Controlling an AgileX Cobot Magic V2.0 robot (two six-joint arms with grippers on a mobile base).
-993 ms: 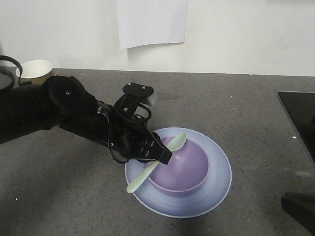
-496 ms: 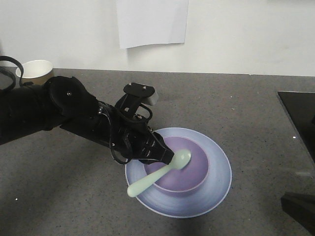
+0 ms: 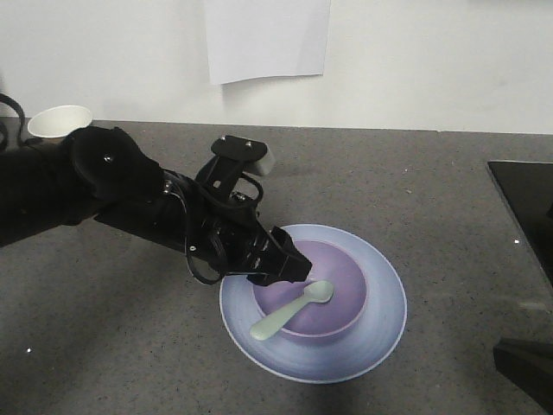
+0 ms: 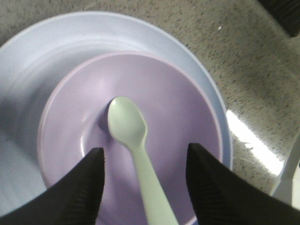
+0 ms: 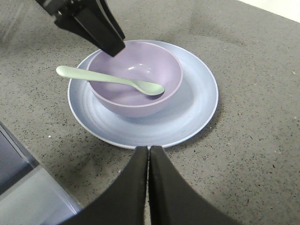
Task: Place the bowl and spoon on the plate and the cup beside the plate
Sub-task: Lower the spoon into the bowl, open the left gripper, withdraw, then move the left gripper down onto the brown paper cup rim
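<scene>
The left gripper point(image 4: 143, 187) angles down over the bowl point(image 3: 313, 290), jaws apart, spoon point(image 3: 292, 310) lying free inside. The right gripper point(image 5: 149, 161) appears pressed together at lower frame.

Dim, soft shadows, blurred close-ups

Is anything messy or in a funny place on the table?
Nothing is spilled or broken. The spoon lies in the bowl with its handle poking over the rim, and the bowl sits on the plate. The one thing far off is the cup, standing at the table's back corner, not beside the plate.
</scene>
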